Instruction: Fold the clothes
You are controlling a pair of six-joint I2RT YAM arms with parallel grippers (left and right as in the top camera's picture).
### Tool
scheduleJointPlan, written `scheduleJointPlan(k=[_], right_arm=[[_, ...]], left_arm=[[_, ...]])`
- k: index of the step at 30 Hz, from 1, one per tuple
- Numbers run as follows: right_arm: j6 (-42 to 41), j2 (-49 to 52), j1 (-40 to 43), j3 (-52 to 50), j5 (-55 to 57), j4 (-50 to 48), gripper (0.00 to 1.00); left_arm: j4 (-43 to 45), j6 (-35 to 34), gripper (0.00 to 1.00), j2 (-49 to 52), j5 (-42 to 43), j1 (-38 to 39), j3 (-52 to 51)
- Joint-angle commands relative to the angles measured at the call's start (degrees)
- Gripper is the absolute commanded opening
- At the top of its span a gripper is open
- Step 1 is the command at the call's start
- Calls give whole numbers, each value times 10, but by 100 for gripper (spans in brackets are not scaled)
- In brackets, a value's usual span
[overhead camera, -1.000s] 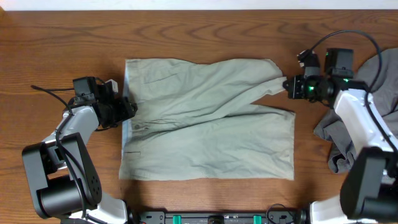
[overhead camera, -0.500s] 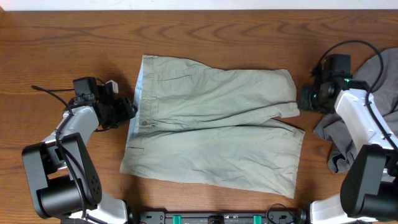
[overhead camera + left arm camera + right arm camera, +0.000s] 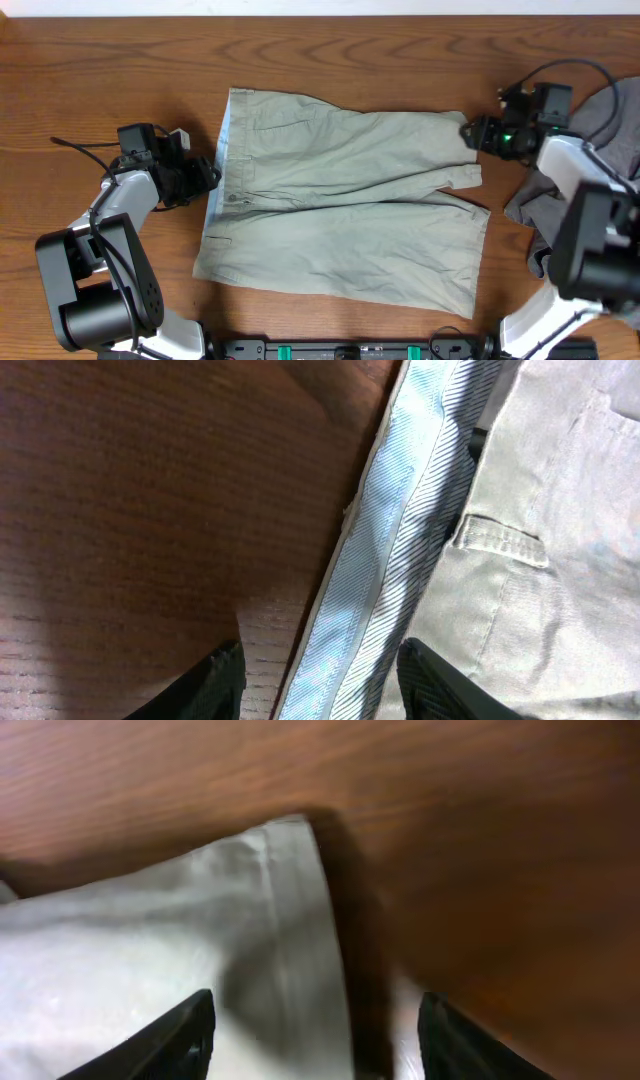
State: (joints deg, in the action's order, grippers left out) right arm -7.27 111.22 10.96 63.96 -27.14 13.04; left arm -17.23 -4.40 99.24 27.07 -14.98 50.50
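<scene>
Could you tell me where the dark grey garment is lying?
Overhead, the dark grey garment lies at the table's right edge, beside the right gripper.

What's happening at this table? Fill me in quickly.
Two robot arms are working on a pair of pale green shorts spread flat on the wooden table. The left gripper is open at the waistband, with its fingers on either side of the striped lining. The right gripper is open at the hem corner of the upper leg. Neither has a grip, and no fold is made yet. A dark grey garment lies at the right edge.
</scene>
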Motion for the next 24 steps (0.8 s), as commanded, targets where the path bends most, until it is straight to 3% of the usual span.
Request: scheduleJointPlan(k=[1,4,8,21,24], right_arm=[[-5,37,1,1,-131,-45,54],[-13,45,1,1,-208,-96,24],[-30,30,4,1,-263,-152,2],[-72,-35,120,1,-263,-158,1],[-73,-35,133,1,-260,-130,8]], left_arm=[[1,9,51,3,6,0,-2],[2,9,51,3,6,0,-2],[3,10,51,3,6,0,-2],[2,10,51,3,6,0,-2],[2,10,51,3,6,0,-2]])
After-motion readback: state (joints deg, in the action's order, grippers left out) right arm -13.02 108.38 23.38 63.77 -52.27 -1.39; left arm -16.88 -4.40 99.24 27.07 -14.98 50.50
